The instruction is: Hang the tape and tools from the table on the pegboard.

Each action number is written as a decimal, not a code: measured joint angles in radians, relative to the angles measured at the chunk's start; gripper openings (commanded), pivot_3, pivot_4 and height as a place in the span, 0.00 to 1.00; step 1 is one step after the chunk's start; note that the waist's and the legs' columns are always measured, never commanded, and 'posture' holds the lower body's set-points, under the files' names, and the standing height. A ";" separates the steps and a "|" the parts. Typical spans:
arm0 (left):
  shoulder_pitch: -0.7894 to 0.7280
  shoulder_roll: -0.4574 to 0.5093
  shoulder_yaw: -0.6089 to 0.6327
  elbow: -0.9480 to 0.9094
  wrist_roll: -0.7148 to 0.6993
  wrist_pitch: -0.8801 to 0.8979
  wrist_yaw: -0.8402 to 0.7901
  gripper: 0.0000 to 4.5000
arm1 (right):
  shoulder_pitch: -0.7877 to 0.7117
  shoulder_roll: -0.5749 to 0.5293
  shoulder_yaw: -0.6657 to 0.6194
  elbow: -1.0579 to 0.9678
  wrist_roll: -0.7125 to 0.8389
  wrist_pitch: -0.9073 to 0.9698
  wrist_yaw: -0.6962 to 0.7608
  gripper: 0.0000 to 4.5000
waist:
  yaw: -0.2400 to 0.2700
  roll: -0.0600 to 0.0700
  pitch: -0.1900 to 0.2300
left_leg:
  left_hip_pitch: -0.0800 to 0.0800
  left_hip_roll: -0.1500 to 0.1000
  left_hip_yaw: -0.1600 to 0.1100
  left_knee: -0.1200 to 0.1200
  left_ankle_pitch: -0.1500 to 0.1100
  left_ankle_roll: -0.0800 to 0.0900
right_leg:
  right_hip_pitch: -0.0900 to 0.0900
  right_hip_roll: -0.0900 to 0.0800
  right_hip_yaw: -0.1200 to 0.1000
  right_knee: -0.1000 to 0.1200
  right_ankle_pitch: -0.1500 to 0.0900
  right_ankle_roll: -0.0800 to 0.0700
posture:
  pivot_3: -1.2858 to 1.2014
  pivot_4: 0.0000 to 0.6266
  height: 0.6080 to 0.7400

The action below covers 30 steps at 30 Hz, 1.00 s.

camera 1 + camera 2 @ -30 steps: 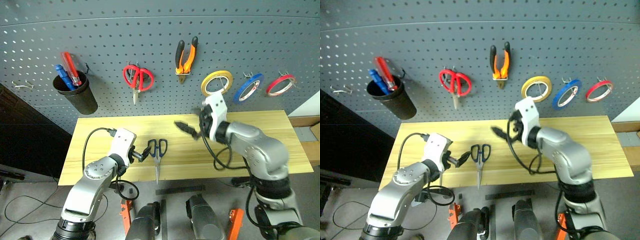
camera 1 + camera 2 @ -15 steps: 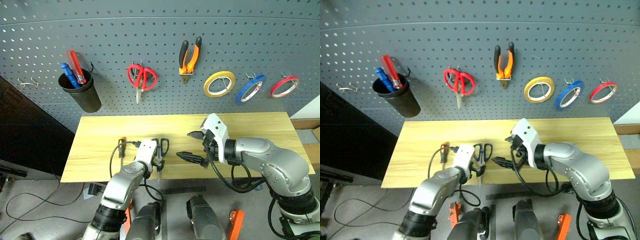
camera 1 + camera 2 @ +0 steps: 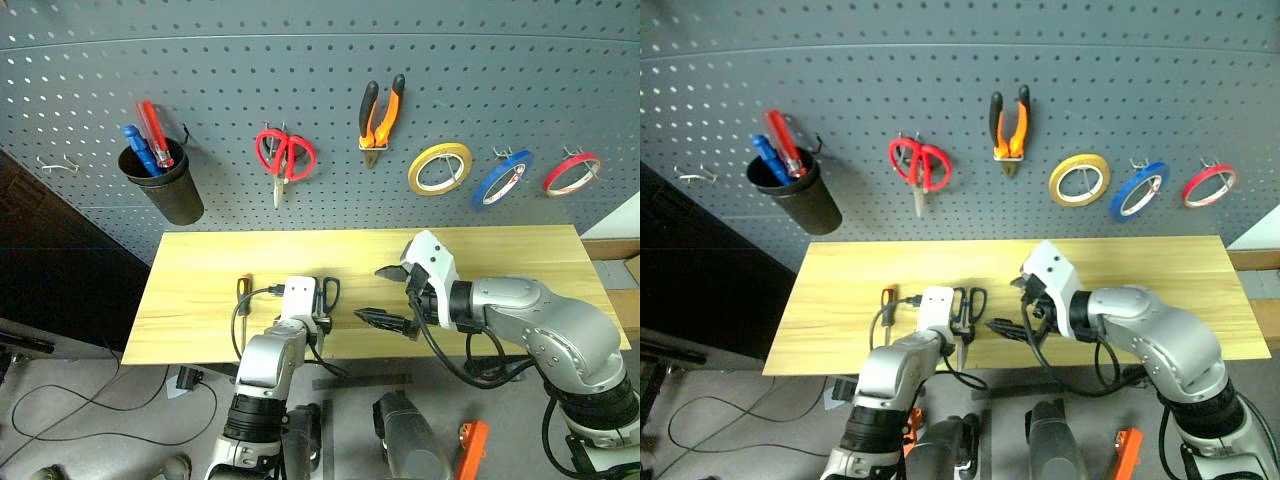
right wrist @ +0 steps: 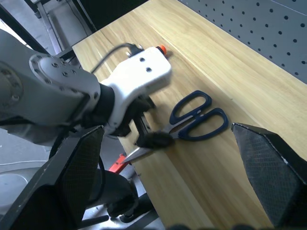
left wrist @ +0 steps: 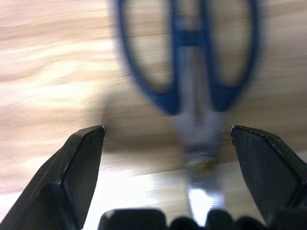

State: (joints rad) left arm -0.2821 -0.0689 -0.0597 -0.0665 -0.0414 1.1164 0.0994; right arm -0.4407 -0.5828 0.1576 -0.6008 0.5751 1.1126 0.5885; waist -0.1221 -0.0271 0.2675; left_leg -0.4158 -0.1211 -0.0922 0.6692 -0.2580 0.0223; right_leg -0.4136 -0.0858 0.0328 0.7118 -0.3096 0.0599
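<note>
Grey pegboard point(image 3: 320, 60) is already carrying the orange-and-black pliers point(image 3: 380, 108) near its middle and the red tape point(image 3: 571, 172) at far right. On the table point(image 3: 500, 250) the screwdriver point(image 3: 241, 296) and blue scissors point(image 4: 194, 117) are still lying at the near left, both left to hang. I am holding my left tool point(image 5: 165, 139) spread wide and empty over the scissors' pivot, not touching. My right tool point(image 3: 388, 295) is waiting released, just right of them. My left arm is hiding the scissors' blades.
</note>
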 measured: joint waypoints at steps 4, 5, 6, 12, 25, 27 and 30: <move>-0.007 0.000 0.025 0.010 -0.002 -0.016 -0.002 0.67 | 0.000 0.001 -0.021 0.000 0.009 0.007 -0.001 1.00 | 0.001 0.000 0.000 | 0.000 0.000 -0.001 0.002 0.000 0.000 | 0.001 0.000 -0.001 0.000 0.000 0.000 | 0.42 0.44 1.00; -0.008 0.001 0.026 0.013 -0.002 -0.019 -0.005 0.59 | 0.000 0.001 -0.021 0.000 0.013 0.010 -0.001 1.00 | 0.002 0.000 0.000 | 0.000 0.000 -0.001 0.002 0.000 0.000 | 0.001 0.000 -0.001 0.000 0.000 0.000 | 0.42 0.44 1.00; -0.009 0.002 0.025 0.016 -0.002 -0.024 -0.010 0.51 | 0.000 0.002 -0.022 0.000 0.020 0.012 -0.002 1.00 | 0.003 0.000 0.000 | 0.000 0.000 -0.001 0.002 0.000 0.001 | 0.002 0.000 -0.001 -0.001 0.000 0.000 | 0.42 0.44 1.00; -0.009 0.034 0.020 0.021 -0.009 -0.040 -0.060 0.13 | 0.000 0.009 -0.053 0.001 0.045 0.023 -0.018 1.00 | 0.005 0.000 0.000 | 0.000 0.000 -0.002 0.002 0.000 0.001 | 0.003 0.000 -0.002 -0.001 0.000 0.000 | 0.42 0.44 1.00; 0.036 0.227 0.064 -0.007 -0.095 -0.072 -0.266 0.10 | 0.000 0.013 -0.084 0.001 0.072 0.010 -0.048 1.00 | 0.002 0.000 0.000 | 0.000 0.003 -0.003 0.002 0.000 0.000 | 0.002 0.000 -0.007 -0.002 0.000 0.000 | 0.42 0.43 1.00; 0.053 0.290 0.089 -0.029 -0.123 -0.083 -0.331 0.10 | 0.000 0.010 -0.091 0.000 0.071 -0.018 -0.048 1.00 | 0.005 0.000 0.000 | -0.001 0.006 -0.004 0.002 -0.001 0.000 | 0.002 -0.001 -0.016 -0.007 0.003 -0.004 | 0.42 0.43 1.00; 0.064 0.353 0.108 -0.083 -0.169 -0.107 -0.419 0.10 | 0.002 0.001 -0.099 -0.009 0.063 -0.066 -0.042 1.00 | 0.010 0.000 0.000 | -0.001 0.007 -0.005 0.000 0.001 -0.003 | 0.004 0.000 -0.019 -0.013 0.005 -0.006 | 0.42 0.43 1.00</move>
State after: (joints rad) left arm -0.2177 0.2844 0.0481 -0.1491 -0.2100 1.0090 -0.3198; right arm -0.4386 -0.5817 0.0583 -0.6100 0.6385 1.0463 0.5461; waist -0.1126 -0.0269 0.2676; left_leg -0.4168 -0.1139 -0.0974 0.6692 -0.2572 0.0198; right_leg -0.4099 -0.0861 0.0142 0.6989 -0.3048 0.0542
